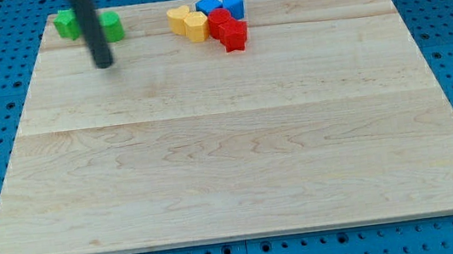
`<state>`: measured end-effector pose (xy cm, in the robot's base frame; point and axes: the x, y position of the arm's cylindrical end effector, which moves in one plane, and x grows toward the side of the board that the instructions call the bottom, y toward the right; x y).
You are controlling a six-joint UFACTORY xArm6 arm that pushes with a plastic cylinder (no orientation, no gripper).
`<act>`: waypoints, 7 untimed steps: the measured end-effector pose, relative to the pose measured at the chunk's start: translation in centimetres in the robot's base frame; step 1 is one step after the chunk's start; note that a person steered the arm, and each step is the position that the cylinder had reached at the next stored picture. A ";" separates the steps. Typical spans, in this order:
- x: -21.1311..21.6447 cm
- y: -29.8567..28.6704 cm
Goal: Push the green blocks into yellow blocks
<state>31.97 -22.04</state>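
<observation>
Two green blocks sit at the view's top left: one left of the rod, the other right of it, both partly hidden by the rod. Two yellow blocks lie at the top middle, one touching the other. My tip is on the board just below and between the two green blocks, well left of the yellow blocks.
Two red blocks touch the yellow pair on its right. Two blue blocks sit just above the red ones. The wooden board lies on a blue perforated table.
</observation>
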 end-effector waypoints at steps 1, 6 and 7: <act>-1.3 -8.4; -7.1 5.5; -6.7 9.5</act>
<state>25.25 -12.50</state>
